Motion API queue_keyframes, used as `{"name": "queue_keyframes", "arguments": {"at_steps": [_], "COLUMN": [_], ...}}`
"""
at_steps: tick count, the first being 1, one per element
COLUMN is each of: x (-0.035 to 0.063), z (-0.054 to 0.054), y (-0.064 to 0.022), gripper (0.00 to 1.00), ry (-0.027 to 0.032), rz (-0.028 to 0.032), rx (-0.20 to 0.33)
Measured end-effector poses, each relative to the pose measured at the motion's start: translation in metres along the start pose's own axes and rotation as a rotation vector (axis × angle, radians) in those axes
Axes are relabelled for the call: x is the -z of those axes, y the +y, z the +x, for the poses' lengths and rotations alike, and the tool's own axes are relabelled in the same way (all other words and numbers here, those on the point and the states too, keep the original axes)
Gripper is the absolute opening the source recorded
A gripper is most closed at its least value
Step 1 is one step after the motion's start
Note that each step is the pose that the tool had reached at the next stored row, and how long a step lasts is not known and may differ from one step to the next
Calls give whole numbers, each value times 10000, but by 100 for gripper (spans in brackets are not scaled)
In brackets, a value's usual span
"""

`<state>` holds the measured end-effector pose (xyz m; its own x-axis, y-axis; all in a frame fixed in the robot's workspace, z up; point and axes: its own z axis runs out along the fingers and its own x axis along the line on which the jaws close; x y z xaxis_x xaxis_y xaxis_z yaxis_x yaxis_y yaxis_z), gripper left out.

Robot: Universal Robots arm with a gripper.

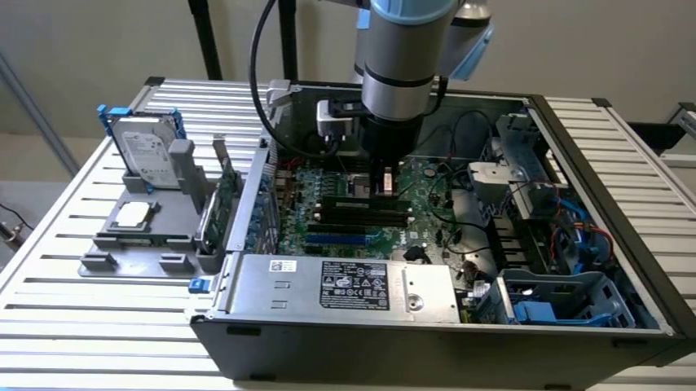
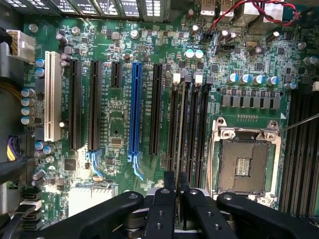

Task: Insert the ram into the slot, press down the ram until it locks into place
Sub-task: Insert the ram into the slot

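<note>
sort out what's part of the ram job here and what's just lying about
In the job: black gripper; thin green ram stick, seemingly edge-on under it; long narrow black plastic memory slots.
Lying about: blue plastic slot; square metal processor socket; silver hard drive in blue frame; silver labelled power supply box.

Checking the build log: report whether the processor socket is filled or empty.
Empty: the processor socket shows bare contacts inside its metal frame, with no chip seated.
</note>
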<state>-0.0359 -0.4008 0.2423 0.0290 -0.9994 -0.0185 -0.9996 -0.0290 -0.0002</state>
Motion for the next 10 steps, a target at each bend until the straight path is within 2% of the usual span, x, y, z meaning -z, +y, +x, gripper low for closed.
{"name": "queue_keyframes", "arguments": {"at_steps": [10], "x": [-66], "z": [-1], "y": [0], "gripper": [13], "ry": [18], "rz": [8], "rx": [1]}}
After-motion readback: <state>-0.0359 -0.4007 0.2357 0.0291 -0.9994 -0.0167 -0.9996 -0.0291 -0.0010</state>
